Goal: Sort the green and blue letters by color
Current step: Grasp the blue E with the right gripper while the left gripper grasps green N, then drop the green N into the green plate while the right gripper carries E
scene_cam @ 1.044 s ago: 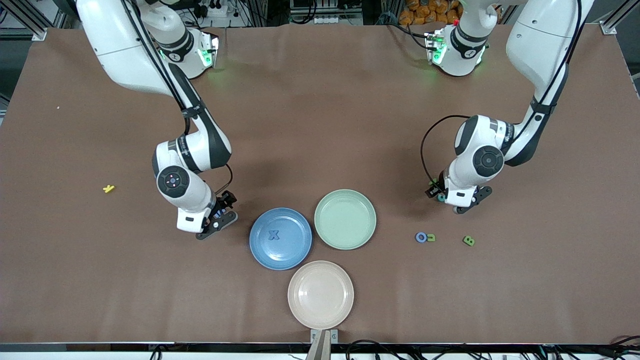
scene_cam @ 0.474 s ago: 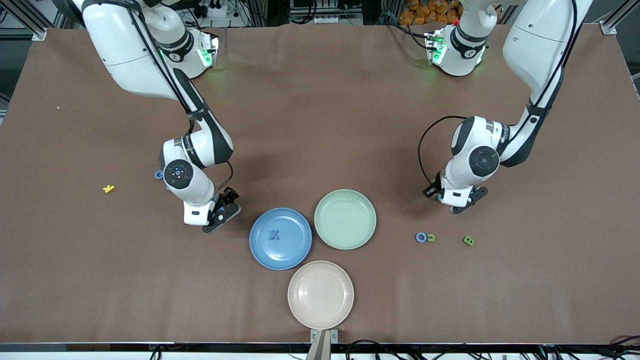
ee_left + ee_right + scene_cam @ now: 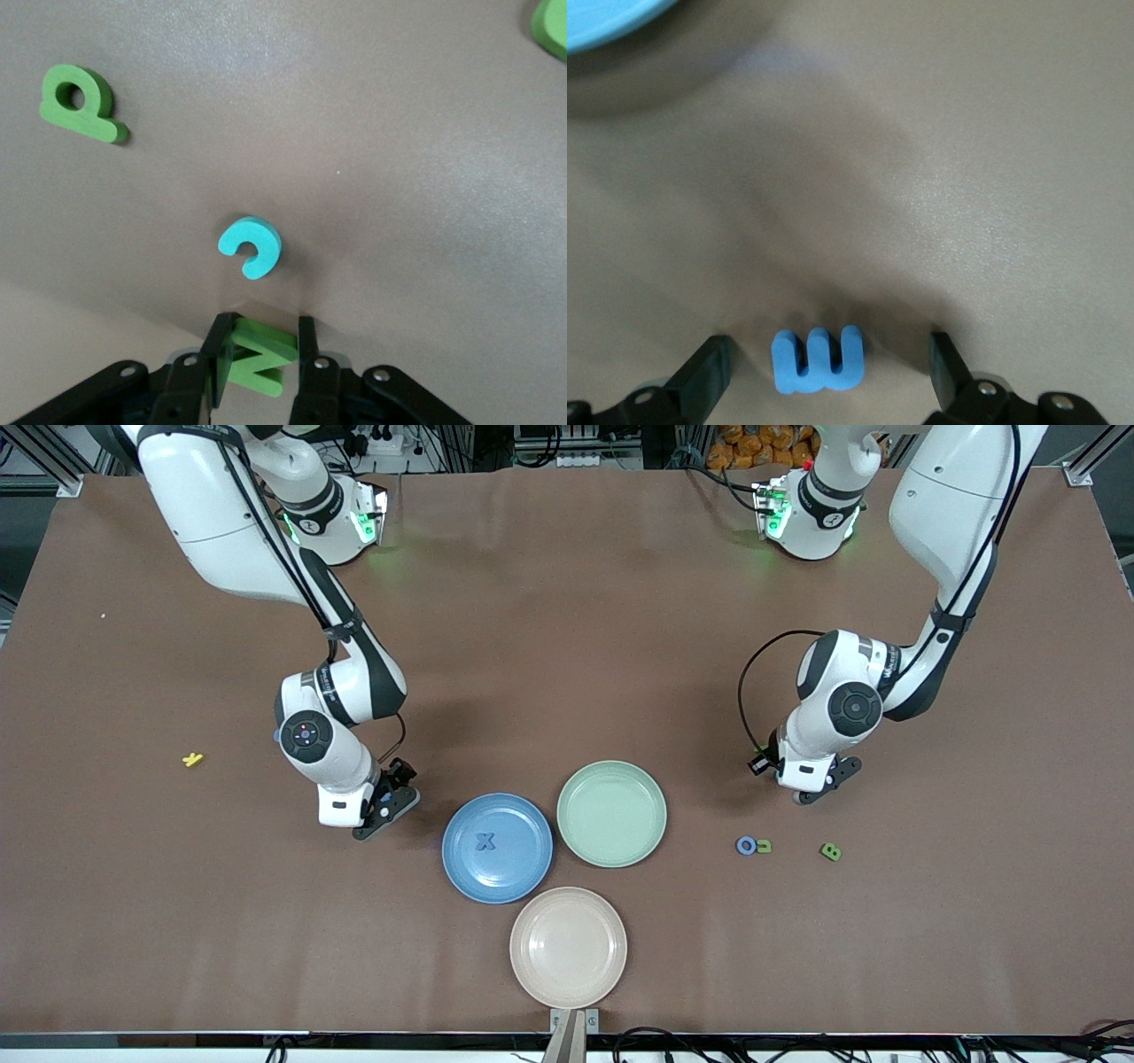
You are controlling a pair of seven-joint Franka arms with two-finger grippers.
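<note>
My left gripper [image 3: 263, 326] is shut on a lime green N [image 3: 258, 356] down at the table; in the front view the gripper [image 3: 802, 788] is toward the left arm's end, hiding the N. A turquoise-blue C [image 3: 251, 248] and a green P [image 3: 80, 104] lie just ahead of it. My right gripper [image 3: 828, 343] stands open astride a blue E [image 3: 818, 361] lying on the table, beside the blue plate [image 3: 518, 868]. That plate holds a blue X [image 3: 484, 841]. A blue O [image 3: 746, 846], green U [image 3: 764, 846] and green B [image 3: 830, 851] lie nearer the front camera than the left gripper.
An empty green plate [image 3: 611, 813] touches the blue one, and an empty pink plate [image 3: 568, 948] sits nearer the camera. A yellow letter [image 3: 192, 759] lies toward the right arm's end.
The left gripper's fingers have drawn in onto the green N and its hand has shifted slightly toward the plates. The right gripper has shifted a little over the blue E, still open.
</note>
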